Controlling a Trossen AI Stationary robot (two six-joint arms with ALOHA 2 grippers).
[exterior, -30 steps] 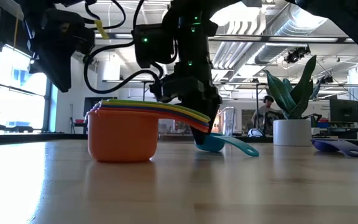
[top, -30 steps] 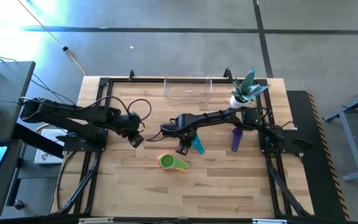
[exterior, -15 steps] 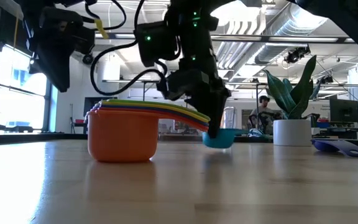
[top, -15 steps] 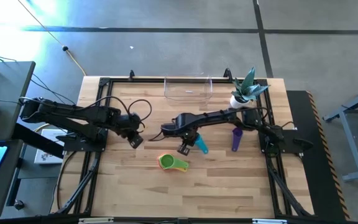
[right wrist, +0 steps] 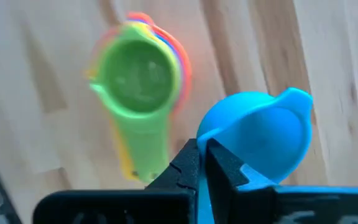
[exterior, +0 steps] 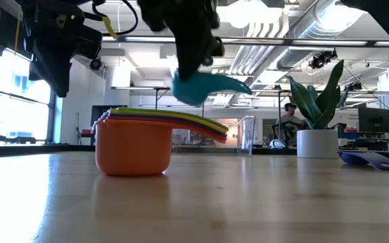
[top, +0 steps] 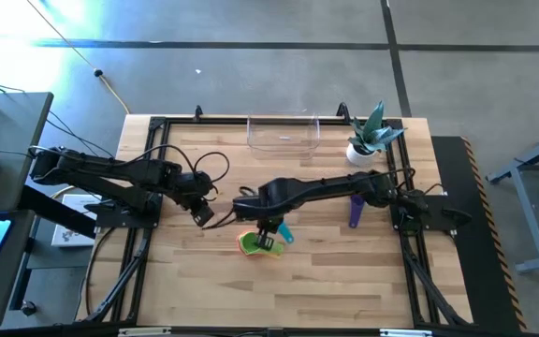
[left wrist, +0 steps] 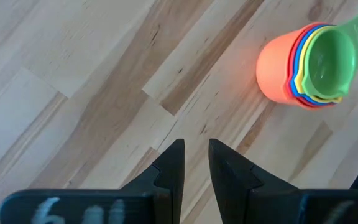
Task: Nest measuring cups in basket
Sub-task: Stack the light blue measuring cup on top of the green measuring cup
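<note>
A nested stack of measuring cups (top: 251, 244), orange outermost and green innermost, stands on its base on the wooden table (top: 344, 281); it also shows in the low view (exterior: 132, 145) and both wrist views (left wrist: 306, 62) (right wrist: 138, 78). My right gripper (top: 268, 227) is shut on a teal cup (top: 284, 234) in the air just above and right of the stack (exterior: 193, 88). My left gripper (top: 204, 213) hovers left of the stack, open by a narrow gap (left wrist: 196, 162), with nothing between its fingers. A purple cup (top: 356, 208) lies on the table at the right. The clear basket (top: 284, 134) stands at the far edge. My right gripper pinches the teal cup between its two fingers (right wrist: 191, 158) at the bowl's edge where the handle starts (right wrist: 219, 134), coming from above and pointing down. The cup hangs clear of the table and of the stack, its handle (exterior: 238, 84) sticking out sideways.
A white pot with a green plant (top: 361, 150) stands at the far right beside the basket. Black rails (top: 143, 187) frame the table. Bare wood lies along the near edge.
My right gripper has lifted the teal cup clear of the table and carried it up and toward the near left, from beside the purple cup to just above the stack. The stack and the purple cup have stayed put.
</note>
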